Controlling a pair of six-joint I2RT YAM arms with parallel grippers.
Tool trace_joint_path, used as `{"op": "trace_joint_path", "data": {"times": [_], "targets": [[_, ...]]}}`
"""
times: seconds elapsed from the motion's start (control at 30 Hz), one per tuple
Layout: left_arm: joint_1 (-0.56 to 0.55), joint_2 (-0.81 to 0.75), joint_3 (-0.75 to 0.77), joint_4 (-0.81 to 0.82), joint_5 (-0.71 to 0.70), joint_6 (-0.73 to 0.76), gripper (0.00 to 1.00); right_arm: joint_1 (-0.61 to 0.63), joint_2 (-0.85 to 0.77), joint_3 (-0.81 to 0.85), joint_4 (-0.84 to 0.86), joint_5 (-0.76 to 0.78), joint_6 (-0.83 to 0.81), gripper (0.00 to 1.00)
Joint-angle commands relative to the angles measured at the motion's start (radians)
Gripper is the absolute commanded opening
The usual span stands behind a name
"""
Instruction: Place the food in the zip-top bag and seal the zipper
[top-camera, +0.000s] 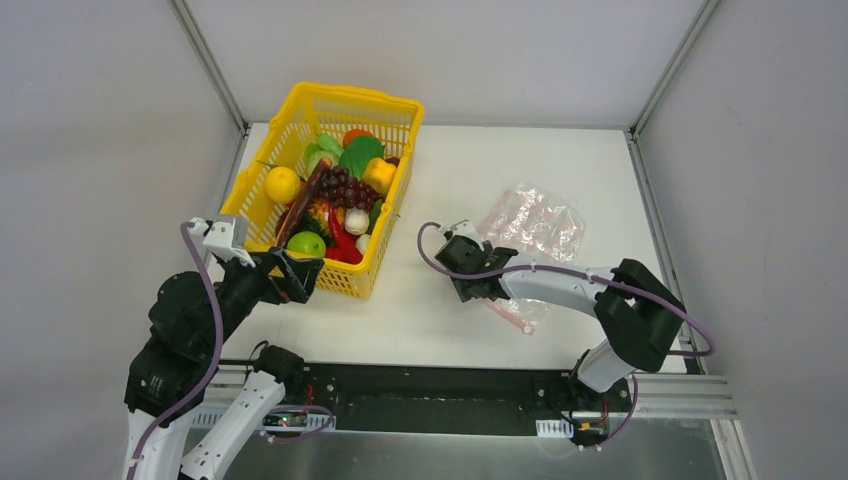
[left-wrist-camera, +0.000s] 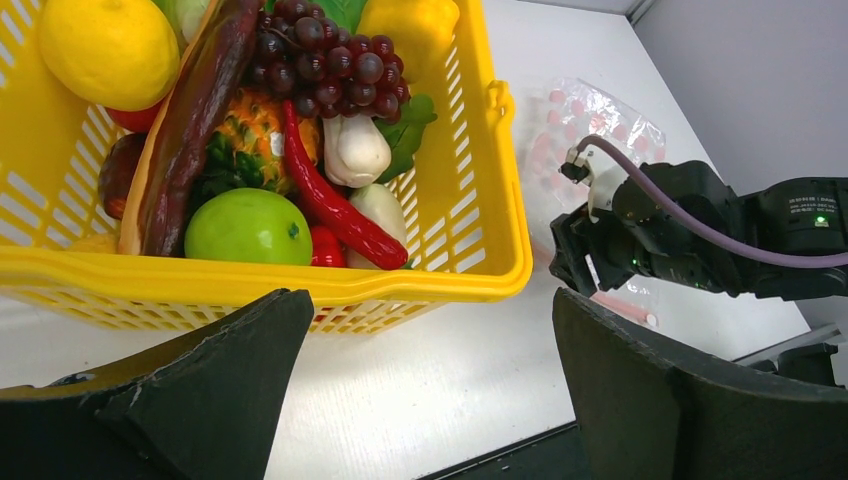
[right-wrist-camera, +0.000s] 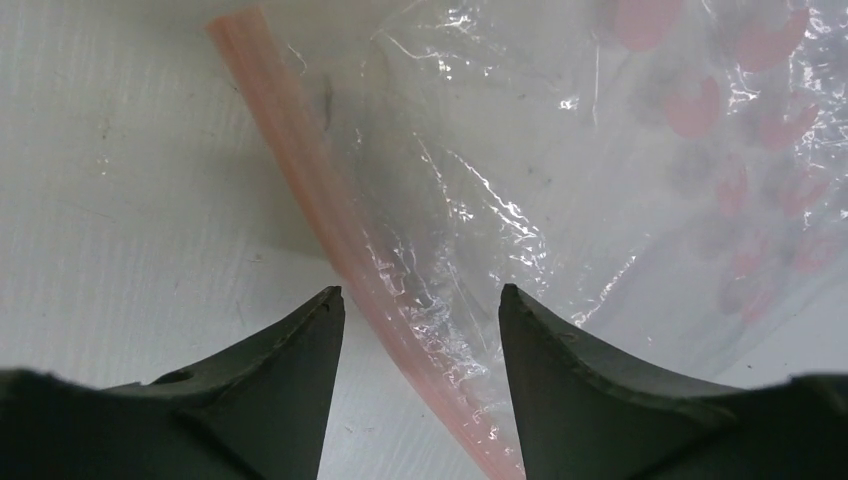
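The food (top-camera: 335, 200) fills a yellow mesh basket (top-camera: 300, 110): purple grapes (left-wrist-camera: 330, 60), a lemon (left-wrist-camera: 110, 50), a green apple (left-wrist-camera: 248, 227) and a red pepper (left-wrist-camera: 335, 210) among it. My left gripper (left-wrist-camera: 430, 330) stands wide open just in front of the basket's near rim (left-wrist-camera: 300, 280), holding nothing. The clear zip-top bag (top-camera: 535, 222) lies flat on the table at the right. My right gripper (right-wrist-camera: 420, 300) is open low over its mouth edge. The pink zipper (right-wrist-camera: 300, 170) runs between the two fingers, apart from both.
The white table ends in a black strip at the near edge (top-camera: 420, 385). Grey walls and metal frame posts (top-camera: 210, 65) close in the sides and back. The right arm's elbow (top-camera: 640, 315) stands near the table's right front corner.
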Motion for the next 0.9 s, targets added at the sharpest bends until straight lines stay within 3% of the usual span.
{"op": "trace_joint_path", "data": {"times": [0.0, 0.13, 0.27, 0.37, 0.43, 0.87], "targets": [[-0.007, 0.001, -0.004, 0.031, 0.02, 0.02, 1.0, 0.0, 0.02, 0.02, 0.048, 0.01, -0.078, 0.57], [-0.007, -0.008, -0.01, 0.03, 0.021, 0.02, 1.0, -0.002, 0.024, 0.014, 0.071, 0.011, -0.071, 0.49], [-0.007, -0.004, -0.006, 0.028, 0.033, 0.023, 1.0, -0.004, 0.024, 0.0, 0.095, 0.006, -0.068, 0.31], [-0.007, 0.001, -0.005, 0.021, 0.043, 0.024, 1.0, -0.011, 0.024, -0.019, 0.119, 0.01, -0.07, 0.08], [-0.007, 0.001, -0.007, 0.021, 0.052, 0.022, 1.0, -0.017, 0.018, -0.024, 0.129, -0.005, -0.068, 0.0], [-0.007, 0.055, 0.01, 0.022, 0.211, 0.011, 1.0, -0.043, -0.254, -0.082, 0.217, -0.19, 0.054, 0.0]]}}
